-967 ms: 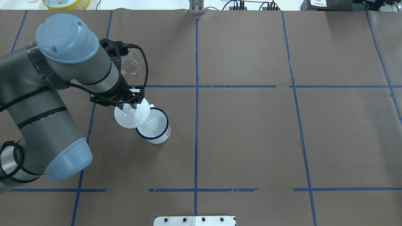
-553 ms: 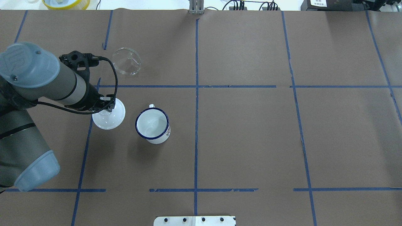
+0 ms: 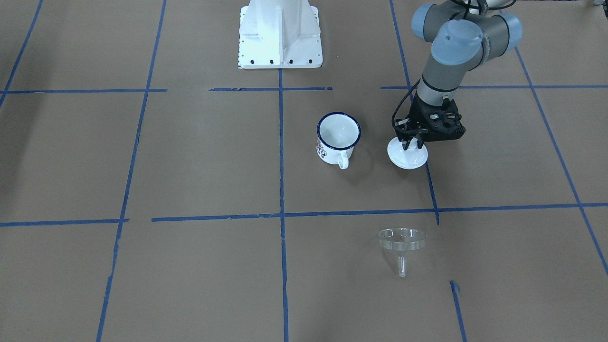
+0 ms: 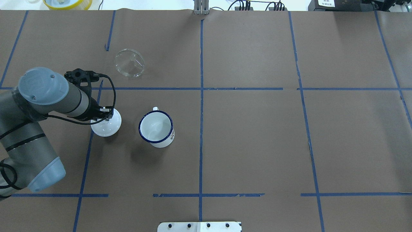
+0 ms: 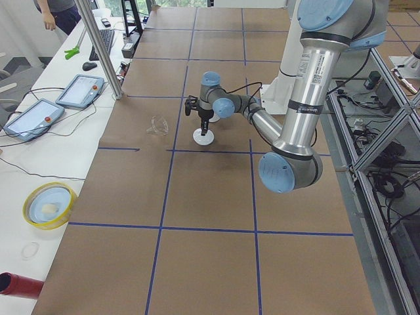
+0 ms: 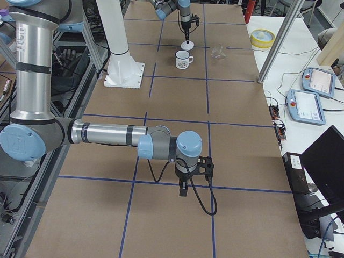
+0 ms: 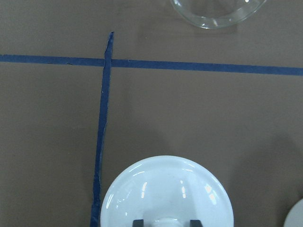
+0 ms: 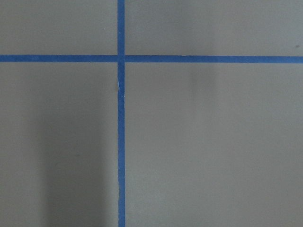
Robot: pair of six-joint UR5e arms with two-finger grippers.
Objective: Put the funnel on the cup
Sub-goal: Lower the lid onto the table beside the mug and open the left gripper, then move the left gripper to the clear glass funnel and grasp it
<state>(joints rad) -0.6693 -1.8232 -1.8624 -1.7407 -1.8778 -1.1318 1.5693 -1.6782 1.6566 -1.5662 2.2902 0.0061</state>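
Note:
The cup (image 4: 156,128), a white mug with a dark blue rim, stands upright and uncovered left of the table's middle; it also shows in the front view (image 3: 338,135). The clear funnel (image 4: 129,62) lies on the paper beyond it, apart from everything, and shows in the front view (image 3: 402,242) and at the top of the left wrist view (image 7: 218,12). My left gripper (image 4: 107,116) is opening around the knob of a white domed lid (image 4: 104,129), low just left of the cup. My right gripper (image 6: 183,188) shows only in the exterior right view; I cannot tell its state.
The robot's white base plate (image 3: 280,33) stands at the near middle edge. A yellow-rimmed bowl (image 4: 67,3) sits off the paper at the far left. Blue tape lines cross the brown paper. The right wrist view shows only paper and tape.
My left arm carried the lid from over the cup's left rim away to the left and lower. The cup now stands fully uncovered. The funnel has not moved.

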